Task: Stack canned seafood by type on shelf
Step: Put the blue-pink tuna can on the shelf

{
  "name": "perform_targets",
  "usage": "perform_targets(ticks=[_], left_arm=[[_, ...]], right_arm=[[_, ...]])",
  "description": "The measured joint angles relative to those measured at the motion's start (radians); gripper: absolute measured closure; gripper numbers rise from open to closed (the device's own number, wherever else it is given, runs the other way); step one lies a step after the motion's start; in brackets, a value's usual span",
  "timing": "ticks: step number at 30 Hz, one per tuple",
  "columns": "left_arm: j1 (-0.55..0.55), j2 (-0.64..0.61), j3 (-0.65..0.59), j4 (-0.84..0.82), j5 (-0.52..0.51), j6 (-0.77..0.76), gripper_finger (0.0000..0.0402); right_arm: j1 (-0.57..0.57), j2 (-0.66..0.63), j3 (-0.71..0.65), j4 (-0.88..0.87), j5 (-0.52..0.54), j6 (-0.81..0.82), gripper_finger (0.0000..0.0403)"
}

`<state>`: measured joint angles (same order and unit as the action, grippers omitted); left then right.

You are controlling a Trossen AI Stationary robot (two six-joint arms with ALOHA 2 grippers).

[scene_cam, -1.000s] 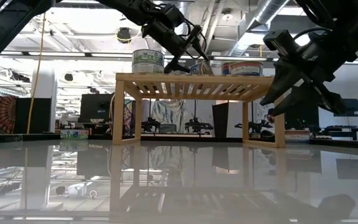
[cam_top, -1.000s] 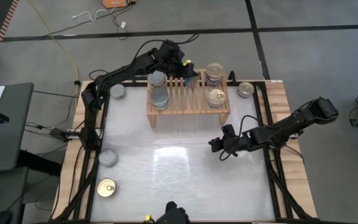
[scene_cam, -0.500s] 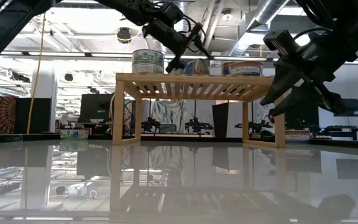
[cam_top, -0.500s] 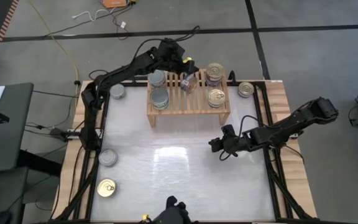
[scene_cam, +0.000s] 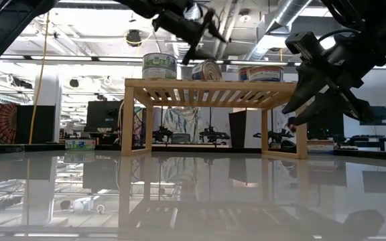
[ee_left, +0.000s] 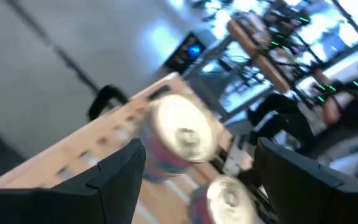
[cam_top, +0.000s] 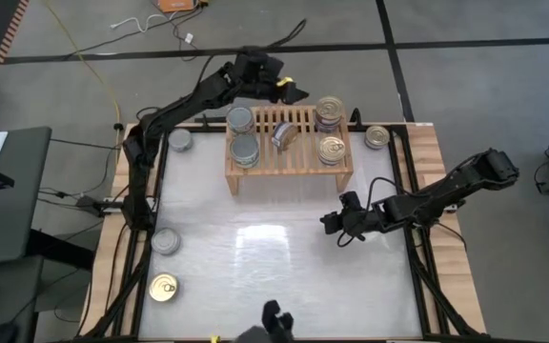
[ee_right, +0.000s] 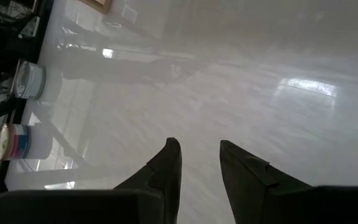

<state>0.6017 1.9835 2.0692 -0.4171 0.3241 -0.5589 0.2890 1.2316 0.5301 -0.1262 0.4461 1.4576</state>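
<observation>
1. The table bears the shelf at its far side.
2. The left gripper hangs just behind the shelf, fingers apart, empty.
3. The right gripper waits in front of the shelf, fingers a little apart, empty.
4. On the shelf: silver tins at its left, gold tins at its right, one tilted tin between them.
5. Loose tins lie well in front of the shelf, leftward.

No legible text, brand, number or sign is found. Printed labels are seen on the shelf's cans, but their lettering cannot be read.
</observation>
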Motion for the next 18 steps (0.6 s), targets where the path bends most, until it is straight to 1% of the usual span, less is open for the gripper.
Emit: perform_targets(ticks=[3, 5, 6, 7, 9, 11, 12, 13, 15, 18], left_arm=[[-0.04, 0.0, 0.053, -0.036, 0.007, 0.08, 0.0111], [-0.084, 0.0, 0.094, -0.094, -0.041, 0.159, 0.0111], [-0.11, 0.0, 0.115, -0.137, -0.088, 0.204, 0.0111], [-0.139, 0.0, 0.139, -0.188, -0.157, 0.251, 0.0111], [-0.2, 0.0, 0.177, -0.273, -0.344, 0.328, 0.0111], [-0.254, 0.0, 0.208, -0.334, -0.545, 0.373, 0.0111], [-0.276, 0.0, 0.221, -0.36, -0.623, 0.392, 0.0111], [-0.294, 0.0, 0.23, -0.375, -0.68, 0.407, 0.0111], [-0.313, -0.003, 0.234, -0.382, -0.738, 0.42, 0.0111], [-0.314, -0.002, 0.234, -0.415, -0.746, 0.359, 0.0111]], right_arm=[[0.0, 0.0, 0.0, -0.003, 0.0, -0.009, 0.0269], [0.0, 0.0, 0.0, -0.003, 0.0, -0.024, 0.0269], [0.0, 0.0, 0.0, -0.003, 0.0, -0.026, 0.0269], [0.0, 0.0, 0.0, -0.003, 0.0, -0.026, 0.0269], [0.0, 0.0, 0.0, -0.004, 0.0, -0.031, 0.0269], [0.0, 0.0, 0.0, -0.004, 0.0, -0.046, 0.0269], [0.0, 0.0, 0.0, -0.005, 0.0, -0.05, 0.0269], [0.0, 0.0, 0.0, -0.005, 0.0, -0.052, 0.0269], [0.0, 0.0, 0.0, -0.007, 0.0, -0.053, 0.0269], [-0.003, 0.0, 0.0, -0.009, 0.0, -0.056, 0.0269]])
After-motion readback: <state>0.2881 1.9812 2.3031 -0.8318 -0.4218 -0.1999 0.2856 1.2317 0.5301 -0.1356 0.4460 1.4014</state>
